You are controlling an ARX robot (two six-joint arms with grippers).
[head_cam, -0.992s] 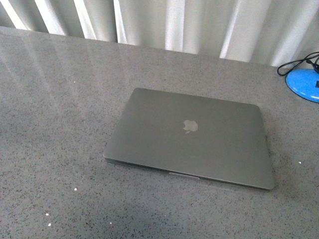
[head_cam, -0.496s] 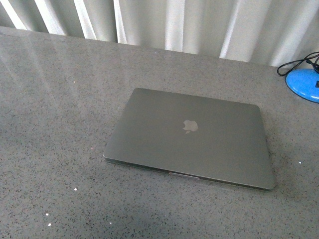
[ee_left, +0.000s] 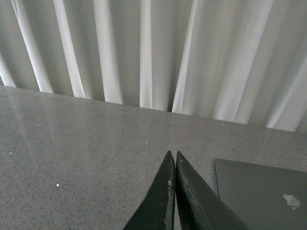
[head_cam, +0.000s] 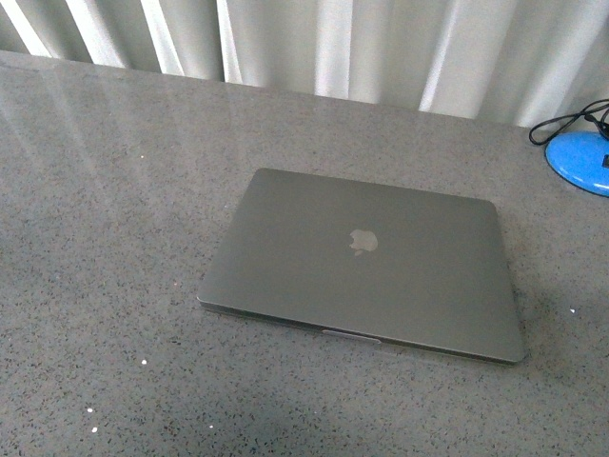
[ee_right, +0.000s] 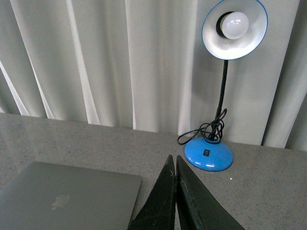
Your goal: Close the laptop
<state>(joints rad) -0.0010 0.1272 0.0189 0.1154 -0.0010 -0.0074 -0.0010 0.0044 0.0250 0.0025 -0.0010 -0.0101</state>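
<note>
— Where does your body camera look from?
— From between my arms, down and forward across the grey surface [head_cam: 105,190] to the curtain [head_cam: 333,43], fairly near the laptop [head_cam: 366,262].
— And your wrists?
— Both sit low, behind each closed end effector, facing the curtain. The left one catches the laptop's corner; the right one shares it too, plus the blue lamp [ee_right: 220,96].

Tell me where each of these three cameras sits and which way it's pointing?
Front view: on the robot's body, looking down at the closed laptop on the grey table; no arm shows.
Left wrist view: on the left arm, facing the curtain; left gripper shut.
Right wrist view: on the right arm, facing a blue lamp; right gripper shut.
All three share the laptop.
</note>
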